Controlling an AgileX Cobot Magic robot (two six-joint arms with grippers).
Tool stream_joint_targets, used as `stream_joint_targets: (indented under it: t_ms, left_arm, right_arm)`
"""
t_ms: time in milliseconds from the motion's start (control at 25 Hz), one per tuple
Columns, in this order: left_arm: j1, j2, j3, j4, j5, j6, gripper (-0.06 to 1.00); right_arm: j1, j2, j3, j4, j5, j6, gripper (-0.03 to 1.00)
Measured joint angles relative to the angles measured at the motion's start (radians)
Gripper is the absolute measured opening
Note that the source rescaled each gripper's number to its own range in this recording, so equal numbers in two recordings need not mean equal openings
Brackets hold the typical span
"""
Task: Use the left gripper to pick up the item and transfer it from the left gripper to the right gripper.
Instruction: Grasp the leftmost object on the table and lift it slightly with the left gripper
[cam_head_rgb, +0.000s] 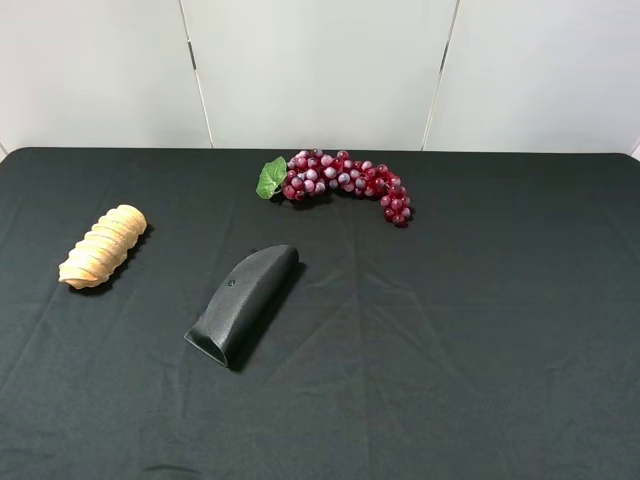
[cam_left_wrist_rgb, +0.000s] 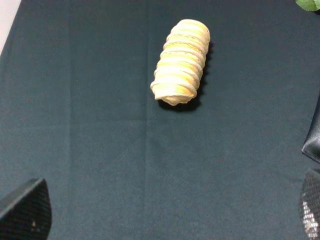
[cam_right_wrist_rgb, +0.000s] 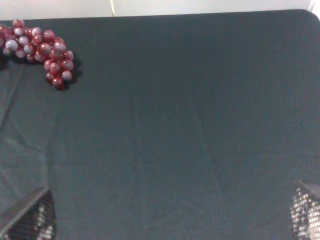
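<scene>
The item (cam_head_rgb: 103, 247) is a tan, ridged, spiral-grooved roll lying on the black cloth at the left of the exterior high view. The left wrist view shows the item (cam_left_wrist_rgb: 181, 62) ahead of my left gripper (cam_left_wrist_rgb: 170, 212), well apart from it. That gripper is open, its two fingertips (cam_left_wrist_rgb: 27, 210) at the frame's lower corners with nothing between them. My right gripper (cam_right_wrist_rgb: 172, 215) is open too, its fingertips (cam_right_wrist_rgb: 32, 220) spread wide over bare cloth. Neither arm shows in the exterior high view.
A black curved handle-shaped piece (cam_head_rgb: 243, 303) lies mid-table, its end (cam_left_wrist_rgb: 314, 140) at the left wrist view's edge. A red grape bunch (cam_head_rgb: 345, 182) with a green leaf sits at the back centre, also the grape bunch (cam_right_wrist_rgb: 42, 50) in the right wrist view. White wall panels stand behind the table.
</scene>
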Motion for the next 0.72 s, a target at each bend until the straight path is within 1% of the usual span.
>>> stream_joint_targets:
  t_ms: [720]
  left_arm:
    - [0.0,0.0,0.0,0.0,0.0,0.0,1.0]
  right_arm:
    - [0.0,0.0,0.0,0.0,0.001,0.0,1.0]
